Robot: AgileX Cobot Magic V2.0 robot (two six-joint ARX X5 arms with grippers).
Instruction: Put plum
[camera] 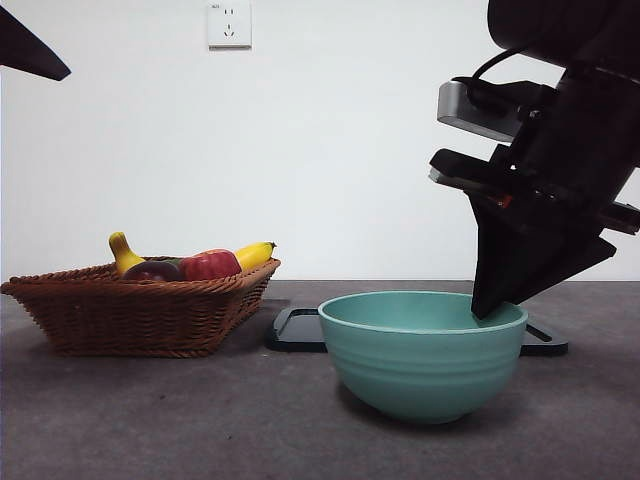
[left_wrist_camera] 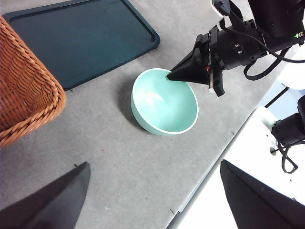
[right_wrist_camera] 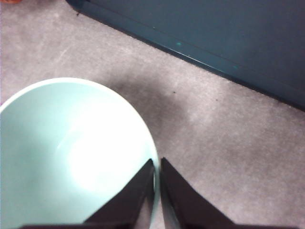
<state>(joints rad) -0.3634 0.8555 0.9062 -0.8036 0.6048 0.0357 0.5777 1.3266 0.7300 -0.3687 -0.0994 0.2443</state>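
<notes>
Now the right gripper [camera: 495,305] pinches one bowl's [camera: 420,355] rim; one plum [camera: 153,270] sits in the basket [camera: 140,315].

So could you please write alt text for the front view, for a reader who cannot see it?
The right gripper, jaws pinched on its rim, grips a green bowl on a grey table. A wicker basket beside it holds a dark plum, a red fruit and yellow fruit; a dark tray lies behind.
</notes>
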